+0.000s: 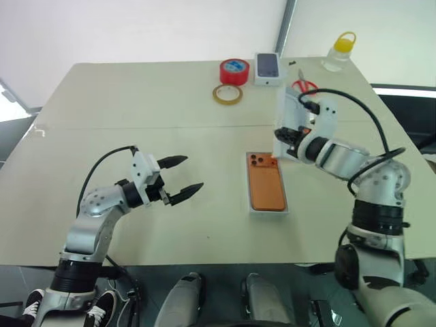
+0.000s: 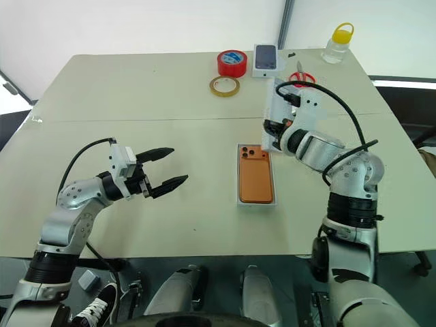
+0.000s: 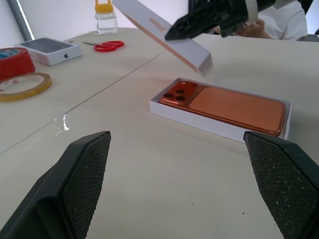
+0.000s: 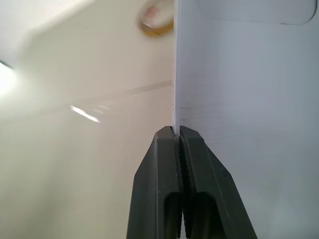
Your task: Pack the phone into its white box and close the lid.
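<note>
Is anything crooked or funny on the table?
Nothing is spilled or broken. The lid hangs tilted in the air, pinched by the right gripper above the phone, which lies flat in the white box. The left gripper is open.

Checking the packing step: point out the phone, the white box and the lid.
phone (image 1: pixel 266 187): left eye view, middle of its orange back.
white box (image 3: pixel 219 130): left wrist view, its near wall.
lid (image 3: pixel 164 36): left wrist view, its side.

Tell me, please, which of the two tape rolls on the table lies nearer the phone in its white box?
The tan, thin roll; it lies on the phone's side of the thicker red roll, which sits farther back, beside the small printed box.
</note>
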